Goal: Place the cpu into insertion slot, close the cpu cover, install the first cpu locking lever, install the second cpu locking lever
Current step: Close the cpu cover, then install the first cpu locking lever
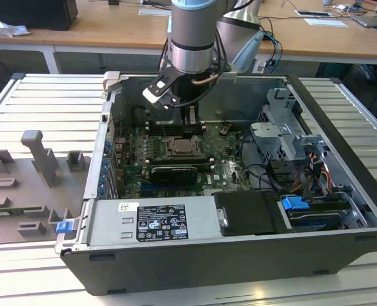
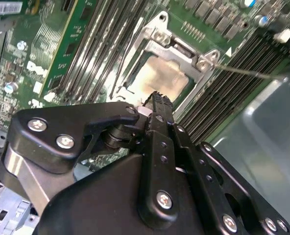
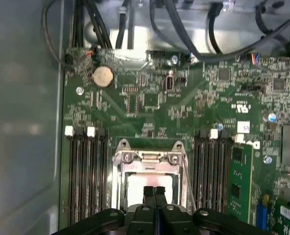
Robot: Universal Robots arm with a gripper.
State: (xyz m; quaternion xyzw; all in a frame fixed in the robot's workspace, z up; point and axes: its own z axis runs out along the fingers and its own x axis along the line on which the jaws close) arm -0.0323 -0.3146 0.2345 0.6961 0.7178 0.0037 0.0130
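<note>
Gripper [image 3: 155,192] hangs right over the insertion slot [image 1: 183,148], jaws pinched together w/ nothing between them. Under the tips the cpu [image 3: 135,187] sits flat in the slot. Its silvery top shows thru the window of the cpu cover [image 3: 146,157], which looks folded down. One thin locking lever [image 2: 248,72] sticks out from the slot's corner, unhooked, I'd say. Doing it well, imo: closed tips on the rod's end, sweep it under its catch, no weight on the chip. Memory slots [image 3: 84,171] flank the slot, w/ the coin battery [image 3: 103,76] beyond.
</note>
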